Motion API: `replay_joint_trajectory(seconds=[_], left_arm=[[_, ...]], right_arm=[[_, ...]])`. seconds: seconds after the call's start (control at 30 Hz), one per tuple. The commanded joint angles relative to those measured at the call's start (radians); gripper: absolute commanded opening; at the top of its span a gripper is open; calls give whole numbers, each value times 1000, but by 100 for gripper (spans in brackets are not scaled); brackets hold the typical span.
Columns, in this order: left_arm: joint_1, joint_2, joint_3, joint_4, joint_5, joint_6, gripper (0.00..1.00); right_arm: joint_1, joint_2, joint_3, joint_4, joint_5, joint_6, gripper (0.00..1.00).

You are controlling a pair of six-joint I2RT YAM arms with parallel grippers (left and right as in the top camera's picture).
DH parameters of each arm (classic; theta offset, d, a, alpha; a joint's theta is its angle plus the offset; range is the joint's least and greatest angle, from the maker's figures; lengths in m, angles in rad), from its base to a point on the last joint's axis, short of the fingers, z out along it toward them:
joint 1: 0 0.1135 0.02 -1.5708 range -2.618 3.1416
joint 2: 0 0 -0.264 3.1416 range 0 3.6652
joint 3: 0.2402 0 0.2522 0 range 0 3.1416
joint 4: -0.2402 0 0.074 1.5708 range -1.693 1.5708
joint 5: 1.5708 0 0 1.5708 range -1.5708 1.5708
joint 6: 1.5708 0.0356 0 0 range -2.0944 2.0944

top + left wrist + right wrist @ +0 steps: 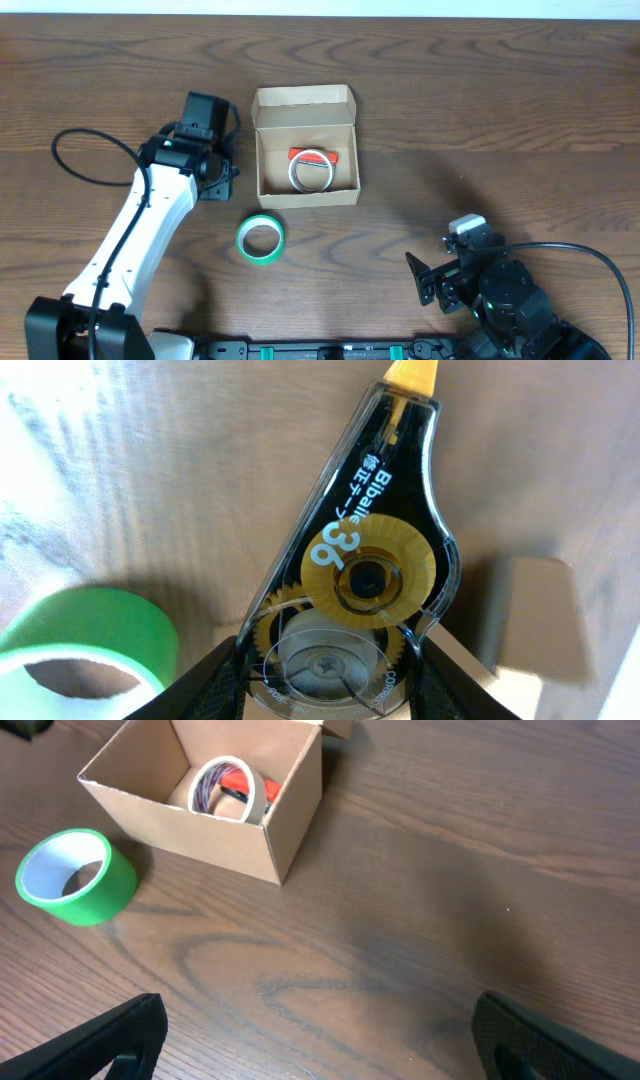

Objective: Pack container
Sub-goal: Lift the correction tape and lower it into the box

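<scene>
The container (306, 197) is an open tan cardboard box at the table's centre, flap up at the back. Inside lie a white tape roll (311, 172) and a red item (299, 153). A green tape roll (260, 239) lies on the table in front of the box. My left gripper (222, 184) hovers just left of the box, shut on a black see-through correction tape dispenser (365, 550) with yellow gears. The left wrist view also shows the green roll (95, 635) and a box corner (535, 615). My right gripper (320, 1040) is open and empty, front right.
The right wrist view shows the box (190, 840), the white roll (228, 782) and the green roll (75, 875) ahead on the left. A black cable (85, 170) loops at the left. The dark wooden table (480, 130) spreads to the right.
</scene>
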Motion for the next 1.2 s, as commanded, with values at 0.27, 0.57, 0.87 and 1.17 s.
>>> replay_joint_trajectory(seconds=[0.27, 0.57, 0.87, 1.17], left_arm=[[-137, 35, 205, -32, -82, 65, 47], [-306, 169, 329, -31, -73, 64, 47], [-364, 245, 341, -41, -31, 65, 47], [-360, 319, 341, -128, 26, 64, 47]], right_arm=[[6, -6, 0, 0, 10, 11, 99], [6, -6, 0, 0, 10, 11, 99], [6, -6, 0, 0, 10, 11, 99], [6, -6, 0, 0, 10, 11, 99]])
